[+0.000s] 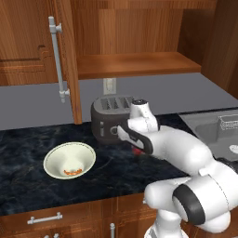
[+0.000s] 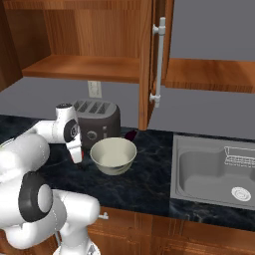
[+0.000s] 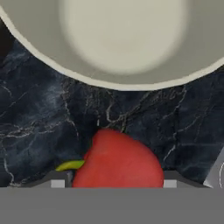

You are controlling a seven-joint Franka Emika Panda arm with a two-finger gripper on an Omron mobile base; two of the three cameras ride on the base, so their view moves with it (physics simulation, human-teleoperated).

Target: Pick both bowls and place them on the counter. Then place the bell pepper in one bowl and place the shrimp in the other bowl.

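My gripper [image 3: 113,183] is down at the black counter [image 1: 28,144] and shut on the red bell pepper [image 3: 118,159], which sits between both fingertips [image 3: 57,182] with its green stem to the left. Just beyond the pepper stands the deeper cream bowl [image 3: 122,39], upright and with nothing in it [image 2: 113,155]. From the left base view the gripper [image 1: 135,145] is low in front of the toaster, a bit of red pepper [image 1: 138,151] showing under it. The wide shallow bowl [image 1: 69,160] sits to the left with the orange shrimp [image 1: 72,172] inside.
A dark toaster [image 1: 111,117] stands at the back of the counter, right behind the gripper. A steel sink [image 2: 211,174] lies to the right. Above, an open wooden cabinet has a bare shelf [image 1: 137,64], its door [image 1: 62,60] swung out.
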